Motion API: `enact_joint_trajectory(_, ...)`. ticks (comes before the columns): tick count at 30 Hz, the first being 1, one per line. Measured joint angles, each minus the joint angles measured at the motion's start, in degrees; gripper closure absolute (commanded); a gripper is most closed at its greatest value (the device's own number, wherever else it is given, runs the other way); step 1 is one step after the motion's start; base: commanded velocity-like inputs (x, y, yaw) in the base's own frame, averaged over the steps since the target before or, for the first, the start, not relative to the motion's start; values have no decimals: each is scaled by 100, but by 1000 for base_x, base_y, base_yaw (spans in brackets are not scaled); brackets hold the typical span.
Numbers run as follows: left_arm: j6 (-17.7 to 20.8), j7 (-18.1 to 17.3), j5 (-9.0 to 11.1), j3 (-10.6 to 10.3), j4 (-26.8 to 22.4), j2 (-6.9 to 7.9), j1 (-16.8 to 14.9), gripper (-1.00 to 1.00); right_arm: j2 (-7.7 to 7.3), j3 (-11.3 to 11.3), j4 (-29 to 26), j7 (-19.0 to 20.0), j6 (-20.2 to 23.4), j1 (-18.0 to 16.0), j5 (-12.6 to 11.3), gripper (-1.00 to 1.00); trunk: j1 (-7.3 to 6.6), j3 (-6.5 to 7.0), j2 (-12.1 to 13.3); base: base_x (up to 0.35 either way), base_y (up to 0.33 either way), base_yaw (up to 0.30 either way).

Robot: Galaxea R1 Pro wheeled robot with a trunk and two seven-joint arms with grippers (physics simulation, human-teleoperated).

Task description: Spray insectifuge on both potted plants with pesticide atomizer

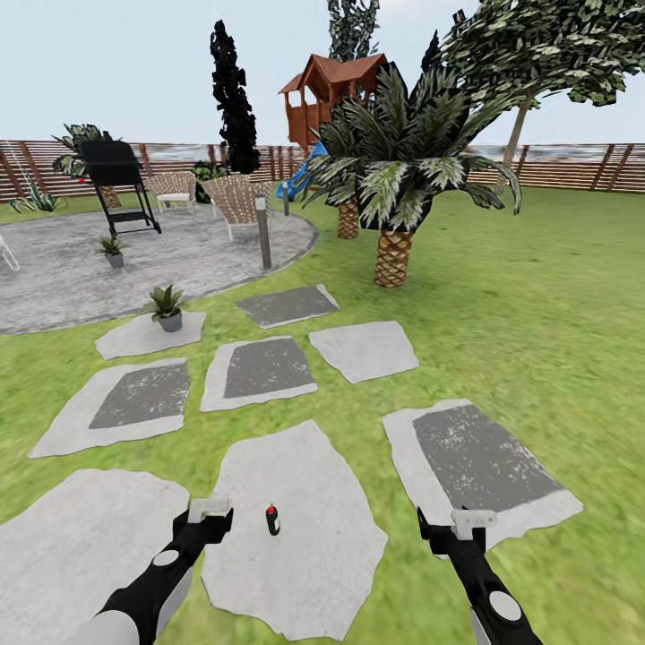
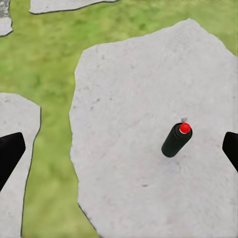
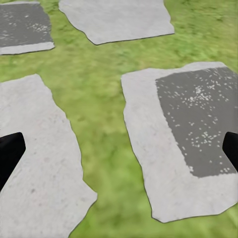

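While both arms reach forward low over the lawn, the left end effector (image 1: 210, 512) hangs with its fingers spread wide apart, holding nothing, above the left edge of a pale stepping stone (image 1: 305, 573). The pesticide atomizer (image 1: 272, 520) stands upright near the middle of that stone, just right of the left end effector, red top up. The right end effector (image 1: 469, 522) is likewise spread apart and empty, over grass at the near edge of another stone (image 1: 475, 466). Farther off, one potted plant (image 1: 167, 307) sits on a small stone; the second (image 1: 112, 251) stands on the round grey patio (image 1: 54, 278).
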Motion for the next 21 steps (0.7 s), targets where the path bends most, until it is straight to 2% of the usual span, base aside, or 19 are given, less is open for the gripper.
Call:
enact_joint_trajectory(5,-18,0,-1,2,-7,-8,-2,-100,0,-1,-2,0,6,0,0,-100,0,0,0,0,-114,1)
enact_joint_trajectory(15,-23,0,4,14,-8,-8,-2,-100,0,5,4,0,5,0,0,-100,0,0,0,0,-261,6)
enact_joint_trajectory(21,-22,0,4,15,-10,-3,-1,-100,1,7,9,0,3,-1,0,-100,0,0,0,0,-273,208)
